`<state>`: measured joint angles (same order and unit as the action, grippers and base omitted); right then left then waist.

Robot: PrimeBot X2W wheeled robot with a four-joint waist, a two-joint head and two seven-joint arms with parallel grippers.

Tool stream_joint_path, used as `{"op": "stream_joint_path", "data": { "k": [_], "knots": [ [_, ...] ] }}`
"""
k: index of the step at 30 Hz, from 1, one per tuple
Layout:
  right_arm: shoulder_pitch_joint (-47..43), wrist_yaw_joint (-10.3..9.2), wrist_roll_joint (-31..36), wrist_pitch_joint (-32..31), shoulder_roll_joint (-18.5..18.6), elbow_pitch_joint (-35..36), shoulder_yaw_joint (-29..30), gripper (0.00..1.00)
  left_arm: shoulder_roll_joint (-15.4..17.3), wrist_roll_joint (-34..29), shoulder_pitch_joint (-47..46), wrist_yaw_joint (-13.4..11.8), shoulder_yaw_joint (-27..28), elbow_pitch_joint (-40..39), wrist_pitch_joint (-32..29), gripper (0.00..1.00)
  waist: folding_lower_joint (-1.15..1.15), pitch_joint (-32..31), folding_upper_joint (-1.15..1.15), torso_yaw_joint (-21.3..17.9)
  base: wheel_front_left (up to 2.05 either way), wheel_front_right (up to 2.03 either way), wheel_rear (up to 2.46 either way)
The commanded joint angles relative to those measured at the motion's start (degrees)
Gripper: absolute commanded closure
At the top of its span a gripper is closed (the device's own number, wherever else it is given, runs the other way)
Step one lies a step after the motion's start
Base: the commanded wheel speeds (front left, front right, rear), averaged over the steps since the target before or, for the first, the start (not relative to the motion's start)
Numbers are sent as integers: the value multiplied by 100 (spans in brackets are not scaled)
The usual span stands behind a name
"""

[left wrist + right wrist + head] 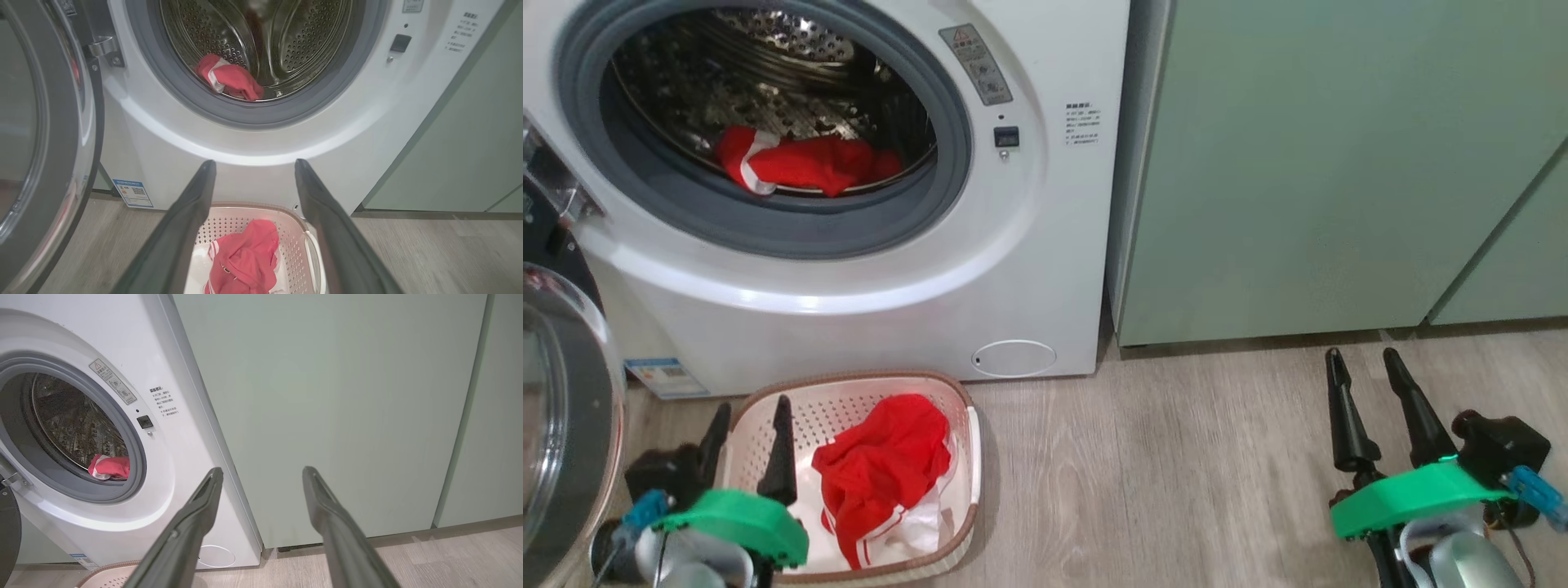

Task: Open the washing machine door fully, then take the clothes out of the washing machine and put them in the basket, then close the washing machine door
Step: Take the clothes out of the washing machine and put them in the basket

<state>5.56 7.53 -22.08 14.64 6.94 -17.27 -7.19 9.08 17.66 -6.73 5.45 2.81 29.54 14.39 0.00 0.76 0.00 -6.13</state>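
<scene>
Your left gripper [753, 404], wide and empty, hangs over the basket [849, 377] holding one red garment [882, 461] | right gripper [1361, 353] wide, parked aside | washing machine door [564, 408] stands clear so you reach the second garment [809, 163] inside the washing machine [1045, 245].

Red and white against pale green
The washing machine [849, 278] is white with a grey ring and dotted steel drum; the clothes [800, 163] are red with white trim. The basket [849, 384] is cream, dot-perforated, brown-rimmed. The cabinets [1298, 163] are pale green, the floor [1160, 465] grey-brown wood grain. The left claw [752, 402] and right claw [1361, 353] have dark fingers and green mounts.
</scene>
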Motion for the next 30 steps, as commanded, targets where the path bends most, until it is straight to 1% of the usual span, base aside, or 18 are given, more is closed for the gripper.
{"op": "stream_joint_path", "data": {
  "k": [1, 5, 14, 30],
  "knots": [
    [33, -4, 61, 36, -14, 175, -102, 0, 82, -94, -124, -28, 270, -301, 61, 0, 0, -64, 0, 9, 0, 0, 0],
    [-78, -4, 234, 36, 11, 206, -127, 0, -29, -212, 151, 6, 379, -505, 61, 0, 0, -184, 0, 29, 0, 0, 0],
    [-221, -4, 274, 36, -81, 253, 41, 0, -209, -412, 361, 44, 548, -743, 61, 0, 0, -339, 0, 59, 0, 0, 0],
    [-210, -4, 254, 36, -113, 235, 6, 0, -323, -591, 333, 96, 720, -753, 61, 0, 0, -320, 0, 74, 0, 0, 0]
  ]
}}
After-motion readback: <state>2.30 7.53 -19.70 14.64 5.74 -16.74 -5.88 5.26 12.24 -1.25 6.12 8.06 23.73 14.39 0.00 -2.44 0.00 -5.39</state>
